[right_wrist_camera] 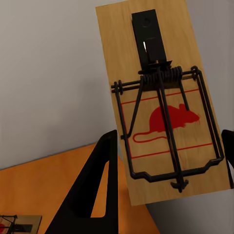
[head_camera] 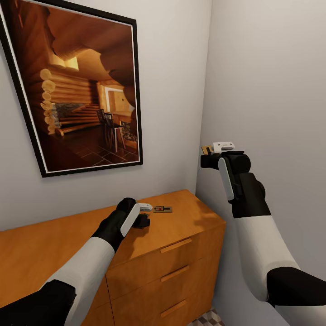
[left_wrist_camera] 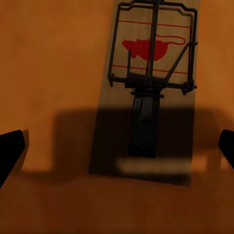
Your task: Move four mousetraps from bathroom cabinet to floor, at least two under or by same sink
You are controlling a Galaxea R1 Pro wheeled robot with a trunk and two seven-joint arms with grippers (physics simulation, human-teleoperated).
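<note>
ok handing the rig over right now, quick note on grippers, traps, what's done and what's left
Right gripper: shut on a mousetrap, raised in the air by the corner wall.
Left gripper: open, low over the cabinet top, with a second mousetrap lying flat just ahead of its fingers.
Done: one trap lifted off the cabinet.
Left: grasp the second trap, set both on the bathroom floor by the sink. A third trap is visible on the cabinet top, just right of the left gripper, so find the remaining one.

The raised mousetrap (head_camera: 207,149) is mostly hidden behind the right hand (head_camera: 213,156) in the head view. One mousetrap (left_wrist_camera: 148,87) on the cabinet (left_wrist_camera: 48,73) gets cut off by the left wrist frame's edge. Only a sliver of bathroom floor (head_camera: 206,319) is seen.
</note>
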